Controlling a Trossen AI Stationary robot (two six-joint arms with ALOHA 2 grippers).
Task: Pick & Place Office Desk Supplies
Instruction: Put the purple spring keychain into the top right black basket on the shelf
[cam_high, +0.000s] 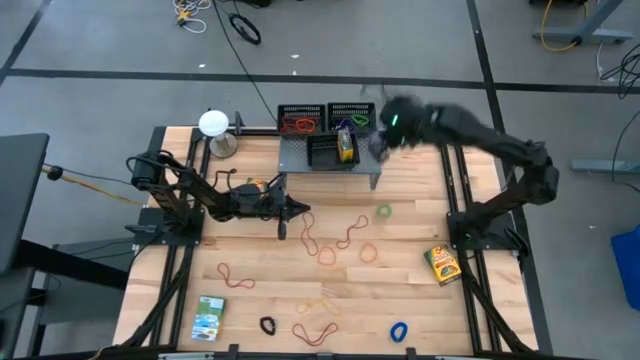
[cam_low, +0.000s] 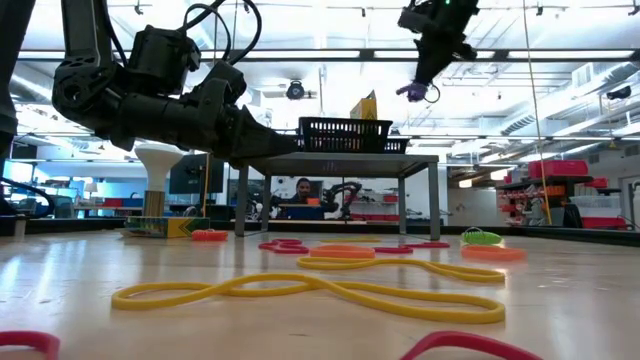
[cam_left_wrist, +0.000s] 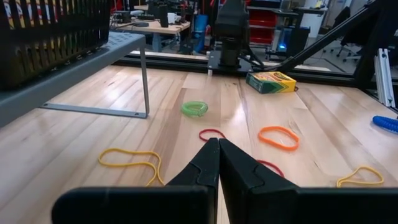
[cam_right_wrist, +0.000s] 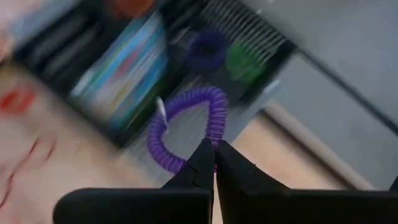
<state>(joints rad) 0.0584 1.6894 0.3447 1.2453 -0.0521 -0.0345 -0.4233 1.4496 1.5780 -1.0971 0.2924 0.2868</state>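
Dangling above the mesh trays (cam_high: 325, 122), a purple coiled loop (cam_right_wrist: 186, 127) is clamped by the right hand (cam_right_wrist: 214, 163); the left hand (cam_left_wrist: 219, 163) is held closed over the worktop (cam_high: 410, 290).

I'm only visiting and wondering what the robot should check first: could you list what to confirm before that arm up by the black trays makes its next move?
1. Right gripper shut on the purple coil band: ok, the band hangs from its closed fingers.
2. Gripper raised above the grey shelf: ok in the low view.
3. Band directly over a black mesh tray: cannot tell, the wrist view is blurred.
4. Room in the trays: cannot tell; one holds a yellow-green box, others hold bands.
5. Left gripper out of the way: ok, shut, empty, low over the table.
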